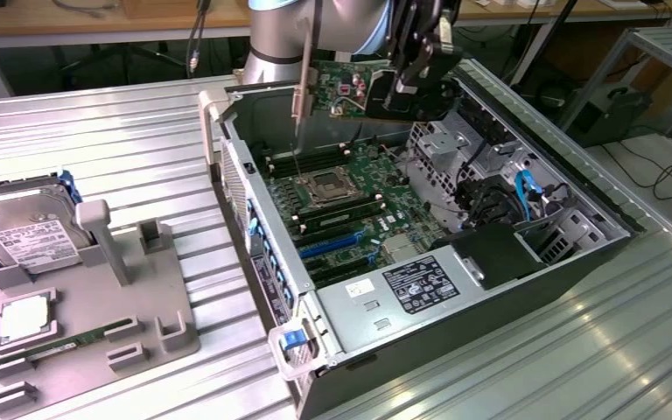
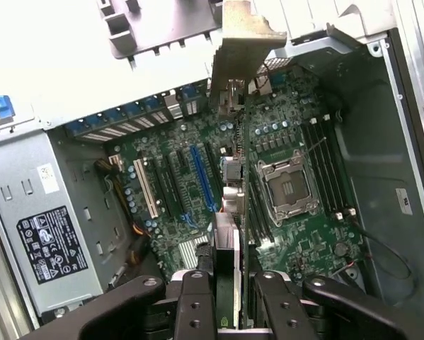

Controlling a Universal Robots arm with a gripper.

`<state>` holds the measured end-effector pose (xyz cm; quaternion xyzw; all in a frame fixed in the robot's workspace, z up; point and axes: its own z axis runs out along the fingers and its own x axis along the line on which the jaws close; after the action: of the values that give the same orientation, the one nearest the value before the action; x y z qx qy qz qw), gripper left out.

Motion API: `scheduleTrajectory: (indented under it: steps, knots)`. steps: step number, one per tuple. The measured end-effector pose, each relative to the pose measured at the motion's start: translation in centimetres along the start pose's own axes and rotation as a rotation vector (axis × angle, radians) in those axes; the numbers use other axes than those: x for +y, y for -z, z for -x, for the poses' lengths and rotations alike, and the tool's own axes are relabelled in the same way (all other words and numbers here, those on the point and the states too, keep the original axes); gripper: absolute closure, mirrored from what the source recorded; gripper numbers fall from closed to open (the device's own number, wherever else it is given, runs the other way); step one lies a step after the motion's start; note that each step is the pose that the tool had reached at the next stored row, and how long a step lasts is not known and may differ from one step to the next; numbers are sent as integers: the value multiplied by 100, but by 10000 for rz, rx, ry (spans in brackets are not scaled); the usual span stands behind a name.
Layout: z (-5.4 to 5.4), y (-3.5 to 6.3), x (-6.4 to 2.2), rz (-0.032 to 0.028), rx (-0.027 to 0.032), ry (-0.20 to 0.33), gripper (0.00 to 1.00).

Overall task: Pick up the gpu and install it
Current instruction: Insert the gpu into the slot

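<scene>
Closest to us in the wrist view are the two black metal fingers (image 2: 194, 308) of the gripper (image 2: 233, 294). They are squeezed tight on the gpu (image 2: 229, 244), a thin flat green circuit card. The card stands on its edge between them, with one finger on each side. The fingers are only a little way apart, just as wide as the thin card. At the end of the card away from the fingers is its long silver metal bracket (image 2: 243, 42). Past the card, deeper down, we see the green main board (image 2: 307, 244) lying in the bottom of the open dark grey computer case (image 2: 381, 163). On the board a long blue slot (image 2: 197, 177) lies to one side of the card and a square silver chip socket (image 2: 286, 188) to the other. The card is up in the air over the board and sits in no slot. In the exterior view the nearest things are a silver power box (image 1: 360, 306) with a black label inside the case and, at the exterior view's left, a grey plastic holder (image 1: 137, 306). The holder carries a silver hard drive (image 1: 27, 232) and a long narrow green memory stick (image 1: 67, 344). Farther back, the gripper holds the gpu above the far end of the case, with the bracket hanging down.
</scene>
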<state>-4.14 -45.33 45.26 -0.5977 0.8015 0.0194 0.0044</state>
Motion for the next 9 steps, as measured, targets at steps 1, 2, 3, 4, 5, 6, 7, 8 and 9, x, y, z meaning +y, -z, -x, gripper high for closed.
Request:
scheduleTrajectory:
  steps: [1,2,3,4,5,6,7,8,9]
  knots:
    - [0,0,0,7,6,246,73]
    - [0,-1,0,12,10,410,73]
    - [0,-1,0,16,14,529,73]
    - [0,-1,0,20,17,659,73]
    - [0,-1,0,23,19,740,73]
    - [0,-1,0,24,21,801,73]
    - [0,-1,0,26,23,858,73]
    - [0,-1,0,28,24,908,73]
    - [0,-1,0,29,25,952,73]
